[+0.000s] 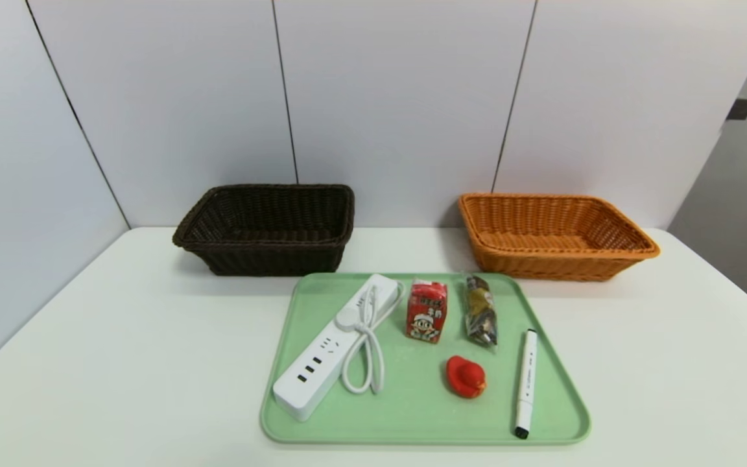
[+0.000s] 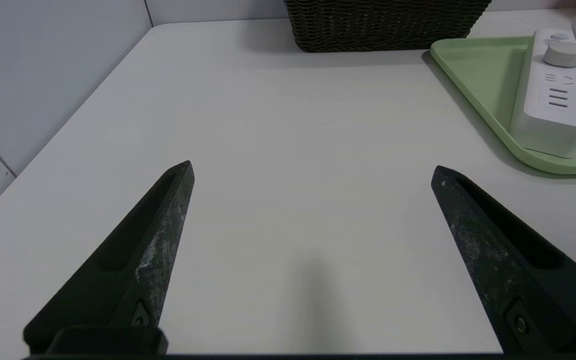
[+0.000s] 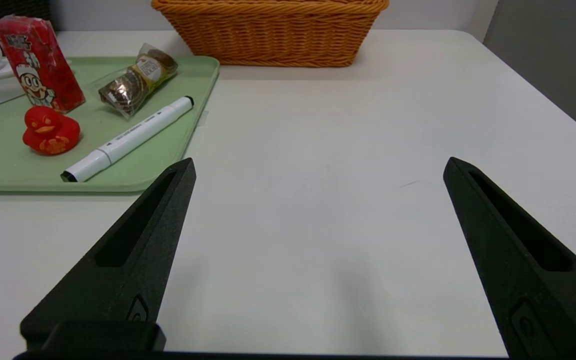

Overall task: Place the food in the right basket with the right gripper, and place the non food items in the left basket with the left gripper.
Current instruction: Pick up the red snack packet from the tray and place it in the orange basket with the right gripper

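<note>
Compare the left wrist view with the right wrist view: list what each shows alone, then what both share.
Left wrist only: the open left gripper, the dark basket, and the power strip's sockets.

Right wrist only: the open right gripper, the orange basket, the carton, the snack packet, the duck and the marker.

Both: the green tray on the white table, with the strip's cord at the edge.
</note>
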Available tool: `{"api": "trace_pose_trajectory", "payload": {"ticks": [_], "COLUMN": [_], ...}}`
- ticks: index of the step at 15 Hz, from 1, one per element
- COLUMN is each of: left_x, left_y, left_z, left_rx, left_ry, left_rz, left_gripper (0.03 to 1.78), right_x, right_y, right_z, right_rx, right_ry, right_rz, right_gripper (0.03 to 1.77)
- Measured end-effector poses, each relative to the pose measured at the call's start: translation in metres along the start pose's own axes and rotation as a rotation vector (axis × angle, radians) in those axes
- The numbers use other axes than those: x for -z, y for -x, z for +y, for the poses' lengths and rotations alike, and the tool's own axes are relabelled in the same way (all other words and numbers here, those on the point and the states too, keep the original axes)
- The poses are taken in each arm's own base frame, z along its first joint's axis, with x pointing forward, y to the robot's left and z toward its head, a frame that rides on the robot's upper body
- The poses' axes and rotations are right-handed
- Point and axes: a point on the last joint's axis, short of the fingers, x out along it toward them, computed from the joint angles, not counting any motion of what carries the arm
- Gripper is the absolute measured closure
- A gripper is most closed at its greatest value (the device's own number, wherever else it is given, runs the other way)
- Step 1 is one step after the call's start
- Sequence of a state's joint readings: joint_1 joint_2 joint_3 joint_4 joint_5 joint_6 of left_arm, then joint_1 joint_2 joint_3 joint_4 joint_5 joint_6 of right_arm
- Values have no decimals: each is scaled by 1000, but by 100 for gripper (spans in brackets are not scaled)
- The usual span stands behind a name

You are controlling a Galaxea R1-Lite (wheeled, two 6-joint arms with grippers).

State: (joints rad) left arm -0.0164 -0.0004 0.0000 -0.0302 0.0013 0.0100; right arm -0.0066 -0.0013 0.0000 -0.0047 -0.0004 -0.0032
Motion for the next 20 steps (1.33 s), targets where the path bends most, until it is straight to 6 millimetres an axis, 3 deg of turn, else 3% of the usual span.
{"api": "trace_pose_trajectory", "payload": {"ticks": [2, 5, 7, 9, 12, 14, 16, 20], "left_x": [-1, -35, -80, -131, -192, -219, -232, -232], "left_y": [0, 8, 9, 0, -26, -50, -79, -123], "left_z": [0, 0, 1, 1, 0, -1, -2, -13], "left_rx": [1, 8, 12, 33, 79, 113, 148, 240], "left_ry": [-2, -5, 9, 43, 95, 116, 142, 221], "left_rz": [4, -20, -10, 11, 100, 197, 298, 437], "left_gripper": [12, 12, 12, 12, 12, 12, 12, 12], "right_x": [0, -21, -57, -117, -205, -250, -271, -273], "right_y": [0, 5, 5, -3, -40, -74, -108, -159], "right_z": [0, 1, 1, 2, 2, 4, 17, 69], "right_rx": [-6, -28, -60, -86, -114, -160, -267, -446], "right_ry": [19, 36, 5, -58, -170, -257, -359, -486], "right_rz": [-1, -43, -53, -68, -52, 5, 138, 377], "right_gripper": [9, 9, 9, 9, 9, 9, 9, 9]}}
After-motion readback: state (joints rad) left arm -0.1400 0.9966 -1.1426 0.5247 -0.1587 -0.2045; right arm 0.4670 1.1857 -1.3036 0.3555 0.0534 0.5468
